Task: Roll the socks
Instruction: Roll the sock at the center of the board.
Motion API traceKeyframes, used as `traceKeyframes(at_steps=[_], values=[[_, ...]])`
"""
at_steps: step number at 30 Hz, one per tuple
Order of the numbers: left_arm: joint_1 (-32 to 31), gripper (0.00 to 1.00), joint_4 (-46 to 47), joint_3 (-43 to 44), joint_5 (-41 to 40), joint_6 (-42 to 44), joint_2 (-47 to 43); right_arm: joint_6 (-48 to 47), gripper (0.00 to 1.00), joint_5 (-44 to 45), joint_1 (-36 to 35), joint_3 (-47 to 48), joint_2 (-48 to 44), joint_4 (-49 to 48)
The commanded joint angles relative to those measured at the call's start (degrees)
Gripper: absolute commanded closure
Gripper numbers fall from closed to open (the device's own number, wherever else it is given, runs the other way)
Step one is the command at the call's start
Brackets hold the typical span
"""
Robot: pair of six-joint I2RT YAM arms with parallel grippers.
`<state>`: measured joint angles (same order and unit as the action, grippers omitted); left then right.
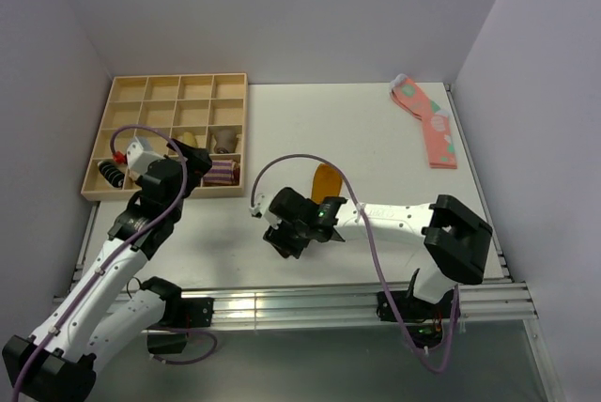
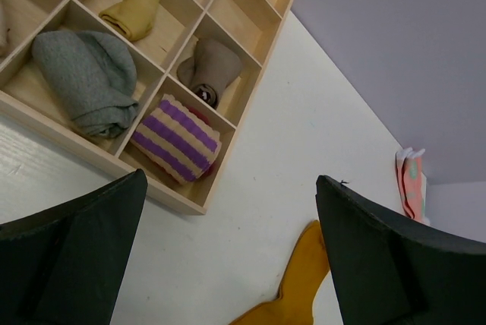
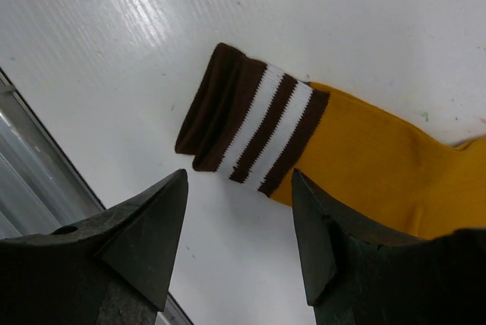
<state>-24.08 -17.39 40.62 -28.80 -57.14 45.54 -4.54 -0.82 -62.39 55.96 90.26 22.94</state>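
Top view: bright, even, diffuse overhead light. Table (image 1: 376, 139) reads white, shadows faint & soft-edged. Mild glare on metal rail (image 1: 310, 301) at 6 o'clock. Right wrist view: streaky glare on table at 11 o'clock. Mustard sock (image 3: 364, 158) sharp, right gripper (image 3: 239, 179) dark, slightly soft. Left wrist view: left gripper (image 2: 231, 181) near-black & blurred. Tray (image 2: 235, 21) at 11 o'clock crisp. Purplish cast on wall (image 2: 395, 52).

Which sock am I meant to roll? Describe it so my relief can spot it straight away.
On the white table, look centre, just ahead of the right tool. The mustard-orange sock lies flat there, its dark brown cuff carrying white stripes, unlike the pink spotted sock at the far right corner.
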Motion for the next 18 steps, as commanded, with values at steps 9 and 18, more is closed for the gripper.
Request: traceKeyframes(at_steps=[9, 18], values=[[2.8, 0.01, 0.0, 2.3, 0.9, 0.4, 0.2, 2.2, 0.37, 3.1, -5.2, 5.9, 6.8, -1.1], [4.1, 0.01, 1.4, 0.9, 3.0, 1.2, 0.5, 3.0, 0.38, 5.1, -6.1, 6.7, 9.8, -1.4]])
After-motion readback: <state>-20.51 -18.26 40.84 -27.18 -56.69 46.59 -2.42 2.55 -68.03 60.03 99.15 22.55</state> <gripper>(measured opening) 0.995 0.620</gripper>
